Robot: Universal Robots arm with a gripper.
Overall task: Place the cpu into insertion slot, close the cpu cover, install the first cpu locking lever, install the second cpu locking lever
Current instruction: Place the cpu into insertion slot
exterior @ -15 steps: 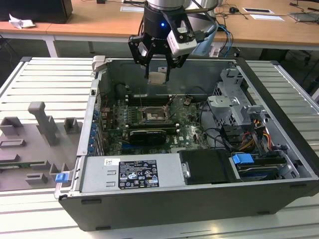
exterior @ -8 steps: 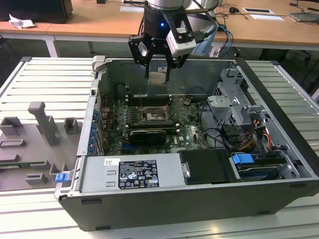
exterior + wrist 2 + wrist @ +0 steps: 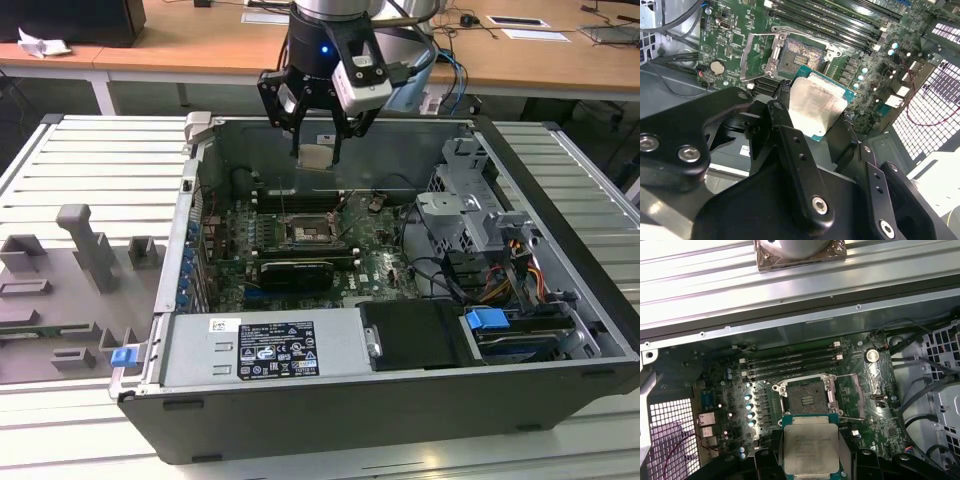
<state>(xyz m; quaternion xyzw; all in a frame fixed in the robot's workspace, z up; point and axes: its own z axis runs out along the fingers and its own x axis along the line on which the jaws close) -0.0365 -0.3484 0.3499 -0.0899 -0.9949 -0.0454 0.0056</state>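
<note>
Small flat square cpu [image 3: 817, 102]: pale silver-beige metal lid, matte, corners rounded off. It sits on a teal-green substrate that shows as a thin rim round the lid. Lid carries fine print in the first wrist view.

Black metal-fingered hand [image 3: 318, 148] is clamped on the cpu, one finger on each of two opposite edges. Chip face is mostly exposed in both wrist views. Cpu is held in the air above the board, near the insertion slot, not touching it.

Small square dark insertion slot [image 3: 807, 396]: grainy pin field, bright metal rim, nothing seated in it. Thin silver metal cpu cover [image 3: 773, 56] is swung open just beside the slot, and green board shows through its square cut-out.

Green circuit board [image 3: 720, 380]: glossy, dense with small parts. Long narrow black memory slots [image 3: 790, 362] run parallel just beside the insertion slot. Round shiny coin cell [image 3: 871, 355] sits near the slot, on the cover's side.

The board lies flat in an open dark-grey sheet-metal computer case [image 3: 350, 425]. The case rests on a ribbed pale-grey metal bench [image 3: 90, 160].
</note>
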